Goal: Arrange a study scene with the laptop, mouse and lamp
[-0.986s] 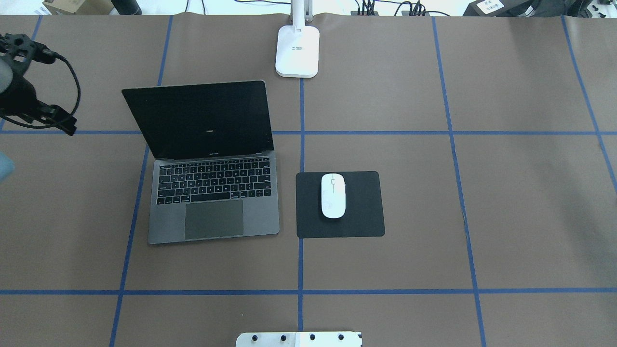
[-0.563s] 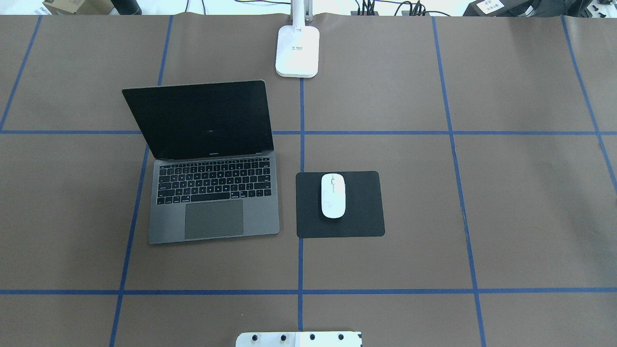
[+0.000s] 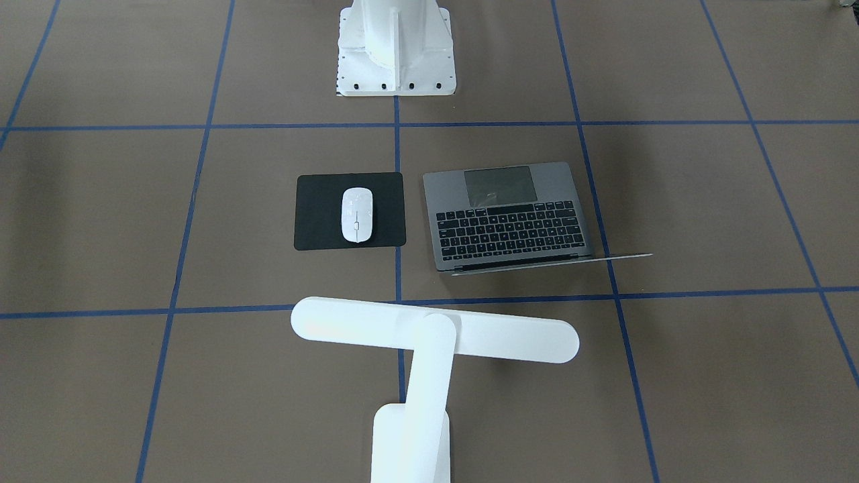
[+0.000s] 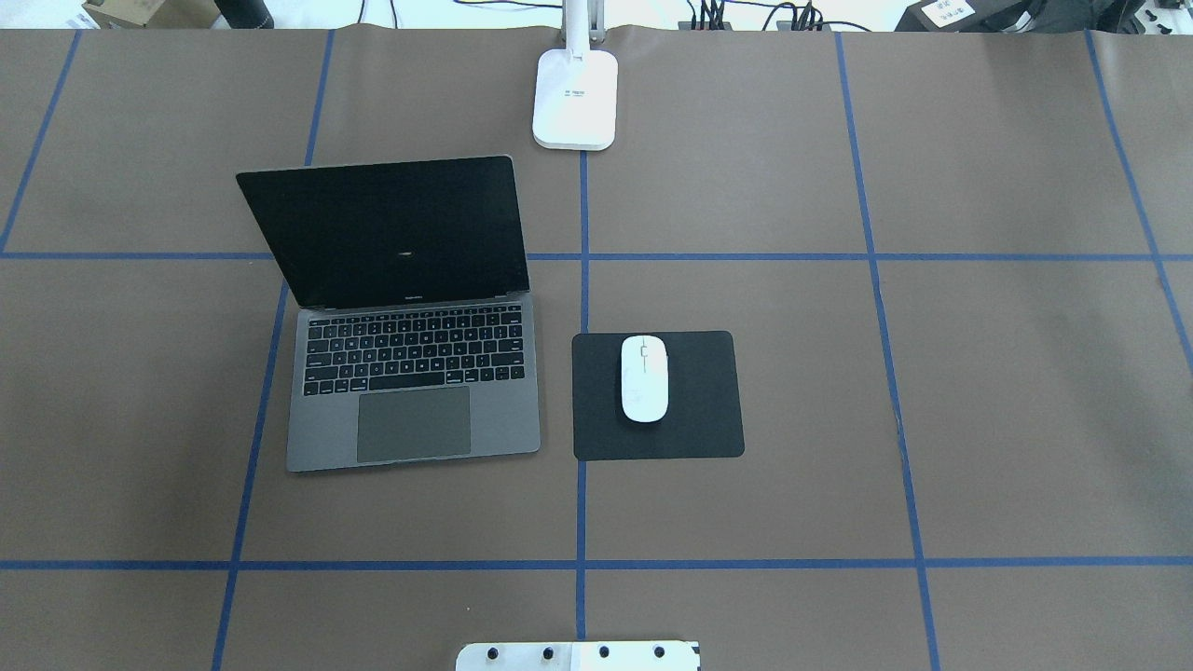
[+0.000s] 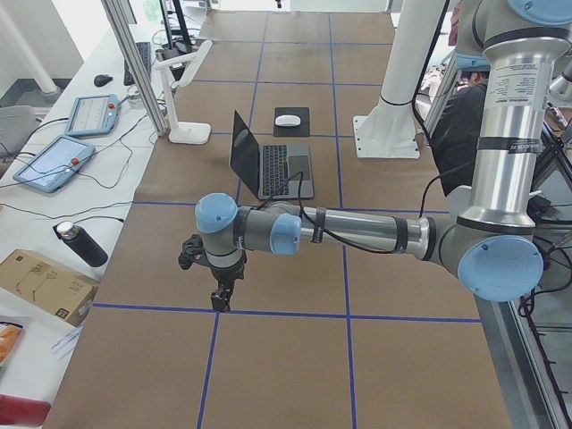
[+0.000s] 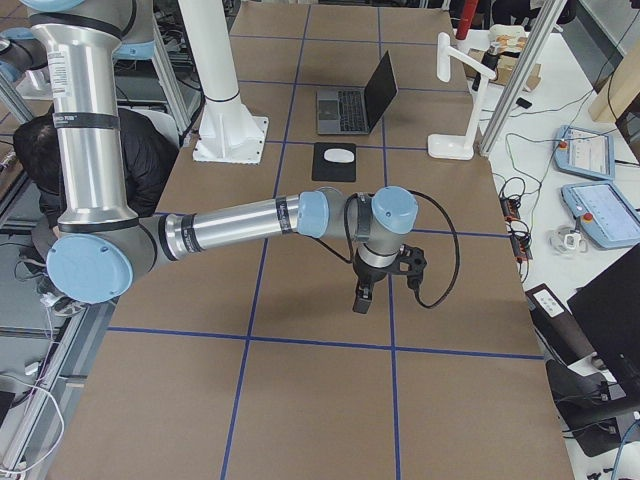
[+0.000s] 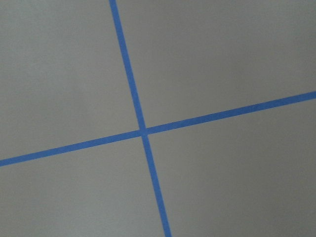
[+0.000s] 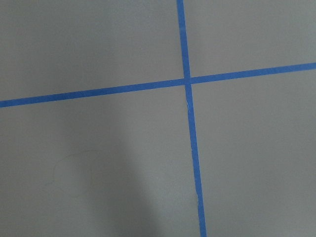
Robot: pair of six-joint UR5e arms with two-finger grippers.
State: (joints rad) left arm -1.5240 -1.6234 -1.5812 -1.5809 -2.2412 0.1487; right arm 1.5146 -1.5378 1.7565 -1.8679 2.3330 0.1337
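Side views only for left claw and right claw: both are open. Overhead cuts off the lamp above its base, at the far tabletop edge. Open laptop mid-table, mouse on black mat just beside it.

The laptop is seen opened on the table, dark grey, with black keys and a large trackpad. Its screen is dark and is tilted back a little past upright. The white oval mouse is laid on a black mat just beside the laptop. The white lamp is stood at the far edge, its long bar head held level above the table.
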